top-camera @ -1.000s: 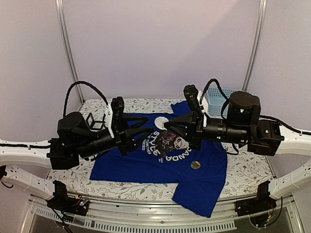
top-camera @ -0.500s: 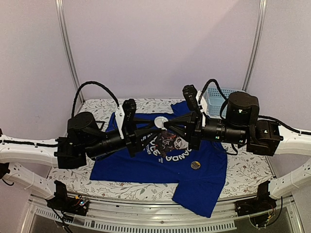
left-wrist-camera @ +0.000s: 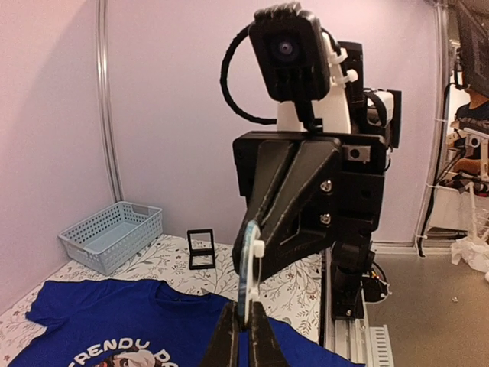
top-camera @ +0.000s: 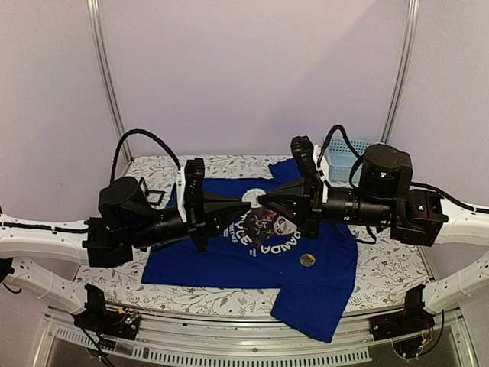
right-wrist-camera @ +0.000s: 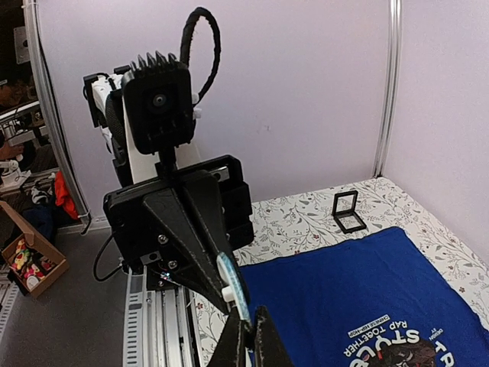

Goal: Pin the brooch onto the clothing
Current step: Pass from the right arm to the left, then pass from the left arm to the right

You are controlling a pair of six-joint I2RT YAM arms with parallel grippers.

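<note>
The left gripper (left-wrist-camera: 244, 313) and right gripper (right-wrist-camera: 250, 321) meet tip to tip above the shirt (top-camera: 221, 264), which is spread on the counter (top-camera: 386, 267). Between them is the brooch (left-wrist-camera: 246, 275), a pale disc seen edge-on. Both pairs of jaws are narrow, pinching its rim from opposite sides. It hangs clear of the cloth, over the far edge of the print (top-camera: 263, 229). A small round badge (top-camera: 307, 260) lies on the shirt's near right. A basket (top-camera: 340, 162) sits far right.
</note>
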